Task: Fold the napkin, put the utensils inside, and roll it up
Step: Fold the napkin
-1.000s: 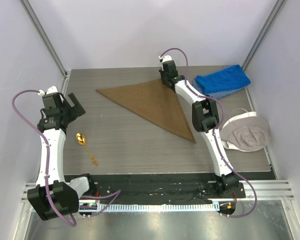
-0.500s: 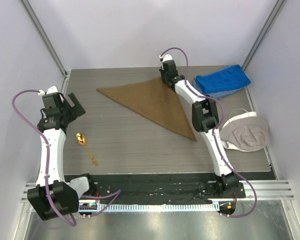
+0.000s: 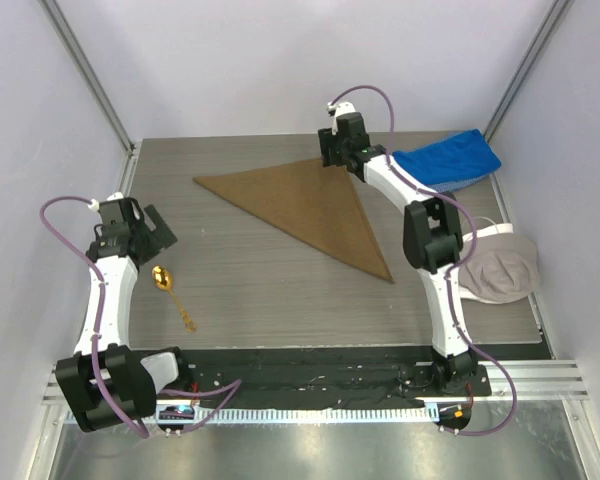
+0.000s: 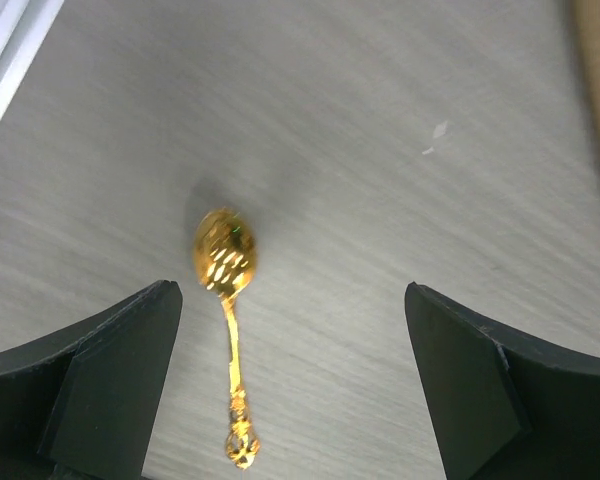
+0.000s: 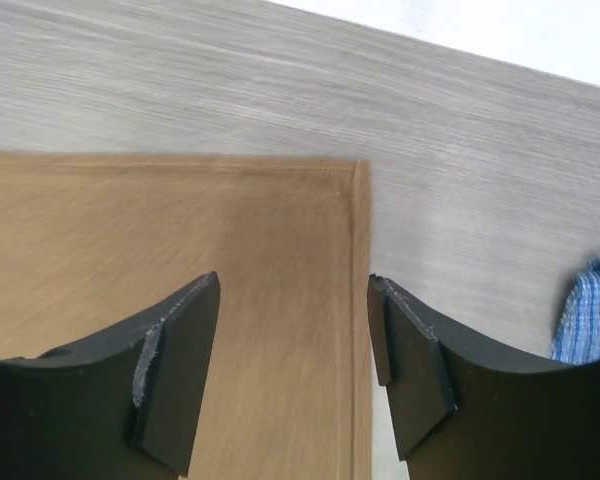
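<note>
The tan-brown napkin (image 3: 310,208) lies flat on the table, folded into a triangle. My right gripper (image 3: 332,158) hovers over its far corner, open with nothing in it. In the right wrist view the napkin (image 5: 220,260) shows its hemmed corner lying between and below the two fingers of the right gripper (image 5: 292,300). The gold spoon (image 3: 171,292) lies at the left, bowl toward the far side. My left gripper (image 3: 156,228) hangs just beyond it, wide open. In the left wrist view the spoon (image 4: 228,300) lies nearer the left finger of the left gripper (image 4: 292,325).
A blue cloth (image 3: 447,160) lies at the far right, its checked edge (image 5: 590,310) showing in the right wrist view. A beige-and-white cap-like item (image 3: 500,268) sits at the right edge. Walls close in three sides of the table, and a black strip (image 3: 310,365) runs along the front.
My right gripper has opened, let go of the napkin's far corner and risen a little. The left arm has come nearer and lower, toward the spoon.
</note>
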`<action>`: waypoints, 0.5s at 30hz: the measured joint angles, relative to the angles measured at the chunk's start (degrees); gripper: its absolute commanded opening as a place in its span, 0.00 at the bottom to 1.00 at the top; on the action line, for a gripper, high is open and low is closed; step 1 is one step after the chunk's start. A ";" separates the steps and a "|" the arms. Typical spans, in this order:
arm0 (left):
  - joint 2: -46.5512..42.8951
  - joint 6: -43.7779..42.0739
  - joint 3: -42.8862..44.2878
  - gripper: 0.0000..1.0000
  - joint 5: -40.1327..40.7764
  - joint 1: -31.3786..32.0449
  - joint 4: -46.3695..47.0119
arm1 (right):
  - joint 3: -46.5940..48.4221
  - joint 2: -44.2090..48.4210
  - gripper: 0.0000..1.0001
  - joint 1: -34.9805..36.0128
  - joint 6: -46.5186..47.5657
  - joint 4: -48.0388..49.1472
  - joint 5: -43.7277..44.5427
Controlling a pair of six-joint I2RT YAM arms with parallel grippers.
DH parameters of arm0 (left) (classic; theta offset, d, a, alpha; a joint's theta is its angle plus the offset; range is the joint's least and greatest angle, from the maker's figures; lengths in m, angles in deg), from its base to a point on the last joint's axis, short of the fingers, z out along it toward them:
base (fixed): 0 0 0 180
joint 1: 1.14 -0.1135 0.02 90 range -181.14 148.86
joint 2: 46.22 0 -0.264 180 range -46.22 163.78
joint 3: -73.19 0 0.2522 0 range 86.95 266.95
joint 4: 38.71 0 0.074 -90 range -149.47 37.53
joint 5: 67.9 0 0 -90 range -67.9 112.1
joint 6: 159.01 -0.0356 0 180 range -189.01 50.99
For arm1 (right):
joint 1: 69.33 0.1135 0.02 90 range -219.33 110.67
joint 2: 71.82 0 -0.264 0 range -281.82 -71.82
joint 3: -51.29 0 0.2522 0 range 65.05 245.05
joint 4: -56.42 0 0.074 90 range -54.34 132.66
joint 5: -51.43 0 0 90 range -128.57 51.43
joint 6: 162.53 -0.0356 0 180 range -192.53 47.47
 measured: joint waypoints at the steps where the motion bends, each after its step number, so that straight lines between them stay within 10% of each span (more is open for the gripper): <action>1: -0.11 0.52 -1.18 1.00 0.90 0.00 -0.20 | -2.49 2.56 0.69 -0.02 -0.81 0.17 -0.94; 15: -1.38 11.45 -12.39 0.68 5.40 0.00 -5.33 | -30.99 25.27 0.68 -0.15 -14.36 10.80 -16.83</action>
